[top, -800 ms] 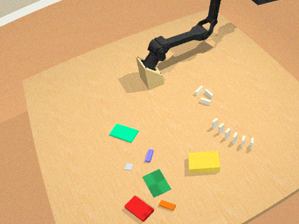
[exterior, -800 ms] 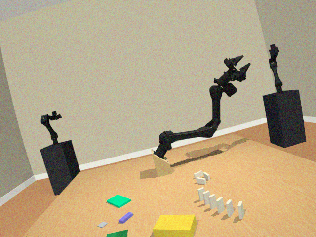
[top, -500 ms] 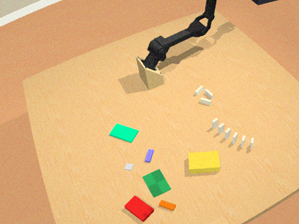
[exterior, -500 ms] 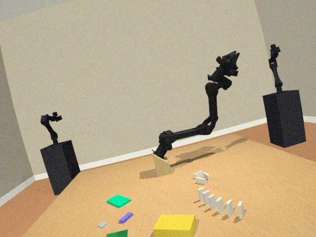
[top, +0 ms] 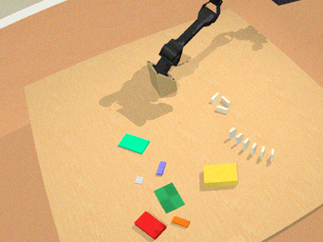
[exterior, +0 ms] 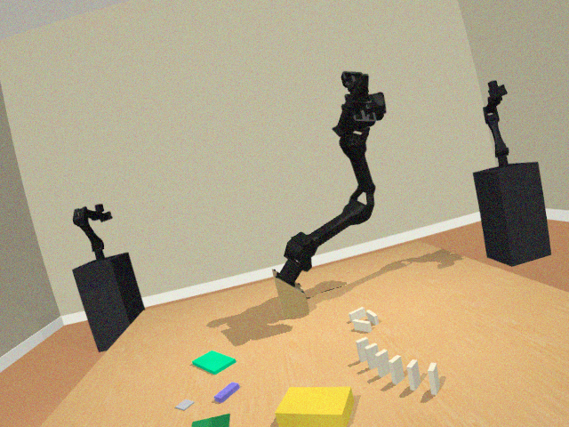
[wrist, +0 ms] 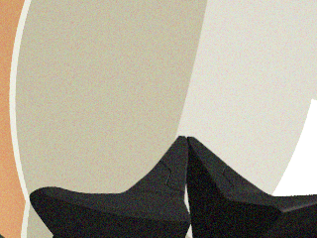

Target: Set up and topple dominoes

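Several white dominoes stand upright in a slightly curved row, from the end domino nearer the arm's base (top: 232,133) (exterior: 362,349) to the far end domino (top: 272,155) (exterior: 433,378). Three loose white dominoes lie on the table beyond the near end: one (top: 214,98) (exterior: 356,314), a second (top: 225,101) (exterior: 372,318) and a third (top: 222,109) (exterior: 362,326). They lie close together at different angles. My gripper (wrist: 185,143) is shut with its tips together and nothing between them. It is raised high above the table, away from all the dominoes, facing the wall.
A yellow block (top: 220,175) (exterior: 315,404) lies beside the row. Farther left are a teal plate (top: 134,143) (exterior: 213,362), a purple bar (top: 161,168) (exterior: 227,391), a grey tile (top: 138,180) (exterior: 184,404), a green patterned square (top: 168,197), a red block (top: 149,224) and an orange bar (top: 180,221).
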Motion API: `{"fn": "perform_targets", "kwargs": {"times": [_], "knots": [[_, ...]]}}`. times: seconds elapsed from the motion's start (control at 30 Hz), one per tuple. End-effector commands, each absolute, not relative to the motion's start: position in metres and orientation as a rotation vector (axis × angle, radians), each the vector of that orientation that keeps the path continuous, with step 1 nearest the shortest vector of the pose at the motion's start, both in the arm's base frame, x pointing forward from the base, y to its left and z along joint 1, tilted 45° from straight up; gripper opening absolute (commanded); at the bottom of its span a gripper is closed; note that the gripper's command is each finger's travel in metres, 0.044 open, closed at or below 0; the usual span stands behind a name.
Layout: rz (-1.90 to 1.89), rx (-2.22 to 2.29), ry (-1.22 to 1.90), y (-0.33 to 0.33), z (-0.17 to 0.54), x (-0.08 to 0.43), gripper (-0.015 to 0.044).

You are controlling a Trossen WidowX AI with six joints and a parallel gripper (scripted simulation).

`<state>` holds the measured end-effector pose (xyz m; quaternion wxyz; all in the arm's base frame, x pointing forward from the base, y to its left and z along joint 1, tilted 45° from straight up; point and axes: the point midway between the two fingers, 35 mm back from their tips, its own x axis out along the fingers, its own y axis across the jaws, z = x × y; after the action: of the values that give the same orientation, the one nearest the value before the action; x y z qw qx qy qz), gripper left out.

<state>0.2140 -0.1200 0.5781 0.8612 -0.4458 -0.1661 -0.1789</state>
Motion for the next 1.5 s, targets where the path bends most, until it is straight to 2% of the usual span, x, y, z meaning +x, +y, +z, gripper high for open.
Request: {"fn": "perform_targets", "kwargs": {"times": [0.0, 0.17, 0.33, 0.67, 0.9, 1.2, 1.47], "knots": [[-0.251, -0.76, -0.276, -0.126, 0.542, 0.246, 0.0], [-0.134, -0.582, -0.188, -0.125, 0.504, 0.277, 0.0], [0.029, -0.244, 0.003, -0.115, 0.433, 0.318, 0.0], [0.248, 0.424, 0.53, -0.048, 0.279, 0.354, 0.0], [0.255, 0.834, 1.009, 0.018, 0.184, 0.329, 0.0], [-0.026, 1.207, 1.72, 0.094, 0.101, 0.242, 0.0], [-0.063, 1.224, 1.773, 0.098, 0.097, 0.234, 0.0]]}}
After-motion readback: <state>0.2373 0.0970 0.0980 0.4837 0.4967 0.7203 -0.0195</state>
